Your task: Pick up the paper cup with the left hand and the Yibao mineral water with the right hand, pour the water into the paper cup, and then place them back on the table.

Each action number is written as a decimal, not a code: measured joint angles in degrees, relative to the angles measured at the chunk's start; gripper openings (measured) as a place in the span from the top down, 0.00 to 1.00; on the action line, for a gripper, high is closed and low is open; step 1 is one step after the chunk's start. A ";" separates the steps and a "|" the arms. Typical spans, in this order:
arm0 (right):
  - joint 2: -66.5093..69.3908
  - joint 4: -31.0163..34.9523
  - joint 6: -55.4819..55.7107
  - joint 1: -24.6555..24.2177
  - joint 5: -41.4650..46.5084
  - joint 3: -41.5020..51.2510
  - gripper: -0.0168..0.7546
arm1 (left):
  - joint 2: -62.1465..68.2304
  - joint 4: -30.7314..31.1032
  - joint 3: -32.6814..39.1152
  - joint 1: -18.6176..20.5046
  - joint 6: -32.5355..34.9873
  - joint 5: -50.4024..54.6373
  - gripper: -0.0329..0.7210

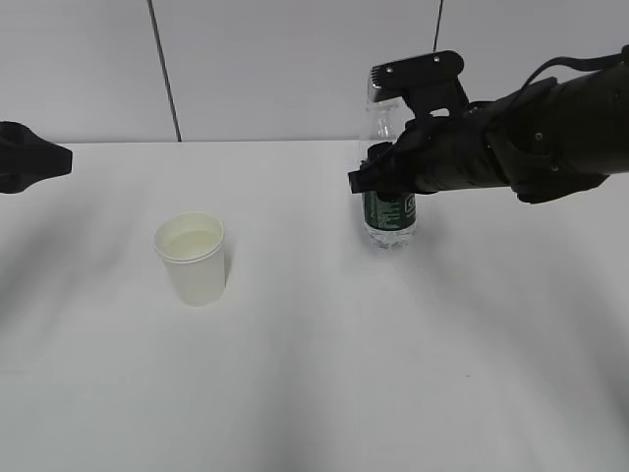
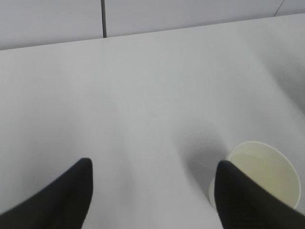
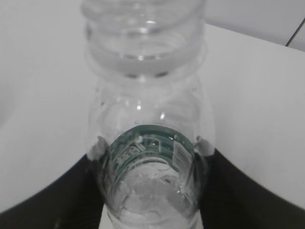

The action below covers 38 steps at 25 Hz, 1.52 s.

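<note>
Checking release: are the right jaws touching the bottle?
Touching. Right wrist view: both jaws press against the bottle at its label; the exterior view shows the right gripper wrapped around it.

Grey panelled wall [image 1: 295, 59], dark seams

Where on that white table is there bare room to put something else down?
Plenty. The table is bare across the whole front, and between the paper cup and the Yibao mineral water. The back left, toward the wall, is bare too. The only crowded spot is around the bottle, where the right claw grips it.
</note>
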 joint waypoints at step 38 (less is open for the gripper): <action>2.37 -0.21 0.00 0.00 -11.40 0.82 0.18 | 0.00 0.00 0.00 0.00 0.00 0.25 0.31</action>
